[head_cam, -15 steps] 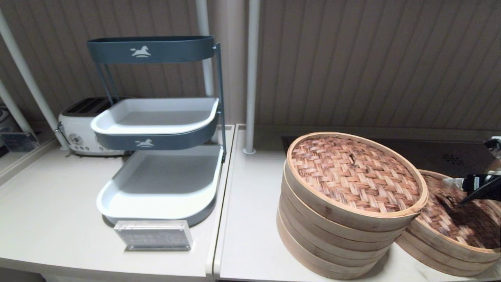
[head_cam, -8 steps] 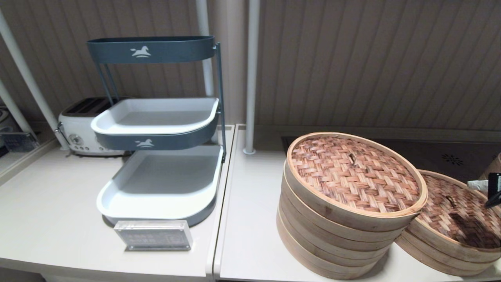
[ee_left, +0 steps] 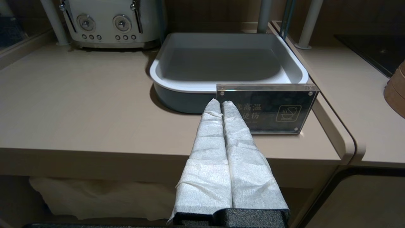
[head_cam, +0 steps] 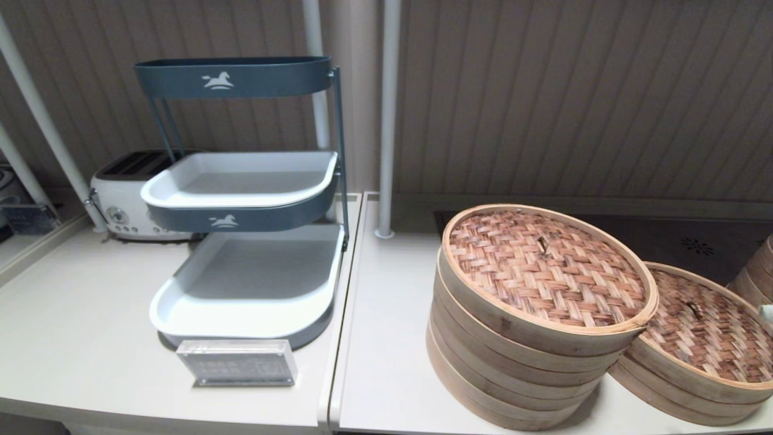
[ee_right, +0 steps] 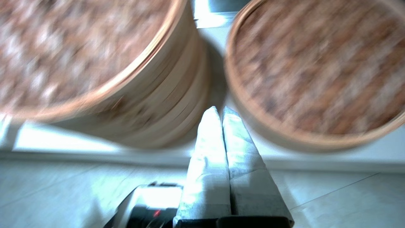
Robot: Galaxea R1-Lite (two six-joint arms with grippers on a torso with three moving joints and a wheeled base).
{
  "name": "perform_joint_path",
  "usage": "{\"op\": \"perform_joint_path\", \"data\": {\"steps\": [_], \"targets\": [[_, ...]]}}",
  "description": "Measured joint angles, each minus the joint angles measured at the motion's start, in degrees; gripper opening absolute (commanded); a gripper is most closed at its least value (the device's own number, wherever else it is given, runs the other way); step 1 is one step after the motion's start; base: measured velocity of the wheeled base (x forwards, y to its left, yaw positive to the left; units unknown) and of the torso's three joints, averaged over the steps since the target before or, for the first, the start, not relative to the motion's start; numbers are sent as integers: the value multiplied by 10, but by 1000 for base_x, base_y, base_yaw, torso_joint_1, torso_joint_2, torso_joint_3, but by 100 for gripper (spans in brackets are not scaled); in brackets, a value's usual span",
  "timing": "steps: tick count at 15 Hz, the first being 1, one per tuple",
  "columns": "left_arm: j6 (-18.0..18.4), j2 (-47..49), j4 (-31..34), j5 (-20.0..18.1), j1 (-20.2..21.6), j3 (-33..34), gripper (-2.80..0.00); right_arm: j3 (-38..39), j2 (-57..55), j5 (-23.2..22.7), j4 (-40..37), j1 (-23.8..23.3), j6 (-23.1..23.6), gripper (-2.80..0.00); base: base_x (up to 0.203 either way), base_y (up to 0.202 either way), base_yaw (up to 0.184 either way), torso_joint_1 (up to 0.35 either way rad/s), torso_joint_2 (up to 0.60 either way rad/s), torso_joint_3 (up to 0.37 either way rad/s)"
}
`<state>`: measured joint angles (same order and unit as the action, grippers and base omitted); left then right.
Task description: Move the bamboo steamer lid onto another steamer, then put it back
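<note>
A bamboo steamer lid with a reddish woven top rests flat on the low steamer at the right; the right wrist view shows this lid too. A near-identical lid caps the tall steamer stack. My right gripper is shut and holds nothing. It hangs at the counter's front edge, pointing at the gap between the tall stack and the low steamer, touching neither. My left gripper is shut and empty, parked in front of the counter edge on the left.
A three-tier grey and white rack stands at the left with a toaster behind it. An acrylic sign stands before the rack. A white pole rises behind the stack. Another bamboo steamer shows at the right edge.
My right gripper has pulled away from above the low steamer's lid, going right and out of the head view. Both lids stay where they were.
</note>
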<state>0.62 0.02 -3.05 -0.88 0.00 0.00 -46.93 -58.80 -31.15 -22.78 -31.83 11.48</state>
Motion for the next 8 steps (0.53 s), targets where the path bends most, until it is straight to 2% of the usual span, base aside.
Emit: {"op": "perform_joint_path", "data": {"steps": [3,5,8], "targets": [[0,0,0,0,0,0,-280,22,85,-35,-96,3,0,-280,0,0,0,0,0,0],[0,0,0,0,0,0,-280,26,126,-76,-146,11,0,-280,0,0,0,0,0,0],[0,0,0,0,0,0,-280,22,165,-115,-215,71,-16,-280,0,0,0,0,0,0]]}}
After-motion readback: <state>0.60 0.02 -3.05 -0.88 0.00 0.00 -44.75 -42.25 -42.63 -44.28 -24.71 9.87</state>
